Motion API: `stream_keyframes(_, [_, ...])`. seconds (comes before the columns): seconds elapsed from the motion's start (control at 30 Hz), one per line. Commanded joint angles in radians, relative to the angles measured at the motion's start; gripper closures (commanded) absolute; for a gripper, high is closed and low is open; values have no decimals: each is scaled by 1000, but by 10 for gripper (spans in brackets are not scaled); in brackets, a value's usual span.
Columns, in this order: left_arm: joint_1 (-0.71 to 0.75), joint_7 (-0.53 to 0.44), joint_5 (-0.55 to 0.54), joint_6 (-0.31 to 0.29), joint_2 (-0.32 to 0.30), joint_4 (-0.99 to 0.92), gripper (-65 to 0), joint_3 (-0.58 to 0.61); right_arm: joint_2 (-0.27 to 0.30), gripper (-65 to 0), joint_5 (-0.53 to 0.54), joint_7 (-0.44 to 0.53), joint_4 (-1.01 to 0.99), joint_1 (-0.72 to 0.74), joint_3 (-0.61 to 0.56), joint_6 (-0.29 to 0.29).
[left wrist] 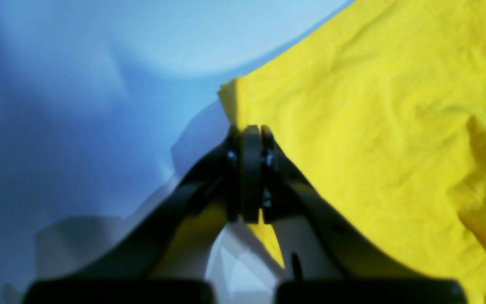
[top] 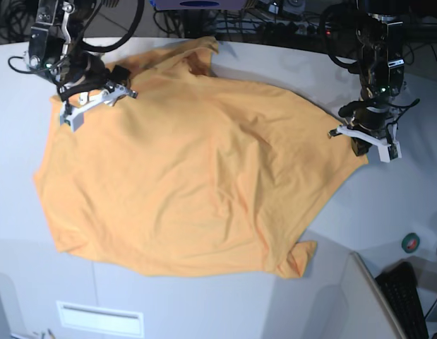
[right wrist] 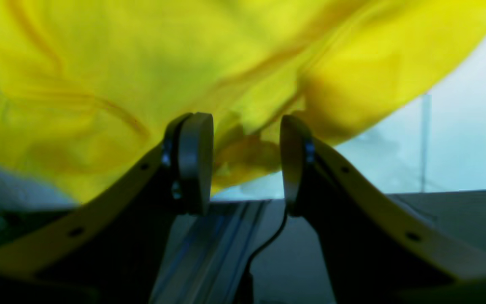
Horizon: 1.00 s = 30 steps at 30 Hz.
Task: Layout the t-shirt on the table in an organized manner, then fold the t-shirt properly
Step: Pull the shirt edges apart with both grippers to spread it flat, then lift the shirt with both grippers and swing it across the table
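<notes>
- the t-shirt (top: 197, 176) lies spread over most of the table (top: 387, 205), light orange in the base view and bright yellow in both wrist views, with soft wrinkles across the body.
- its lower hem reaches toward the table's near edge, and one corner (top: 301, 256) there is curled up on itself.
- the left gripper (left wrist: 249, 131) sits at the shirt's edge on the base view's right; its jaws are pressed together and pinch a fold of the cloth, the fabric rising from between the pads.
- the right gripper (right wrist: 246, 164) is at the shirt's far corner on the base view's left, near the collar area (top: 197, 53); its jaws stand apart with a clear gap.
- in the right wrist view, crumpled cloth shows in that gap beyond the pads (right wrist: 194, 160); i cannot tell whether it touches either pad.
- a small roll of tape (top: 411, 242) lies on the table, well apart from the shirt.
- a keyboard (top: 405, 300) shows at the lower corner, off the table.
</notes>
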Motion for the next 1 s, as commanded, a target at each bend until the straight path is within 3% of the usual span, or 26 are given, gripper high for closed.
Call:
stream_keyframes(0.0, [-6,-22,0,-6,-14,19,0,-5,0,-258,14,13,4,5,0,-5])
stream_keyframes(0.2, [-6,-22,0,-6,-14,19,0,-5,-2,-258,16,23,-56,14,0,-2])
stream_keyframes(0.33, [-6,-22,0,-6,-14,19,0,-5,5,-236,92,23,-58,17,0,-2])
stream_keyframes(0.4, [-6,-22,0,-6,-14,19,0,-5,6,-153,123,23,-61,19,-1,-2])
stream_keyframes(0.47, [-6,-22,0,-6,-14,19,0,-5,6,0,132,21,-61,19,2,-2])
stream_keyframes(0.57, [-6,-22,0,-6,-14,19,0,-5,9,0,134,15,-44,19,8,-1])
stream_keyframes(0.7, [-6,-21,0,-6,-16,47,0,-9,72,0,134,13,62,-1,11,-1])
stream_keyframes(0.8, [-7,-21,0,-5,-42,102,0,-5,124,0,134,-2,88,13,100,-2])
stream_keyframes(0.9, [-32,71,0,-5,-44,157,0,-14,158,0,134,-79,87,66,221,4])
stream_keyframes(0.97, [-60,144,0,-5,-37,188,0,-14,184,0,134,-105,80,100,267,48])
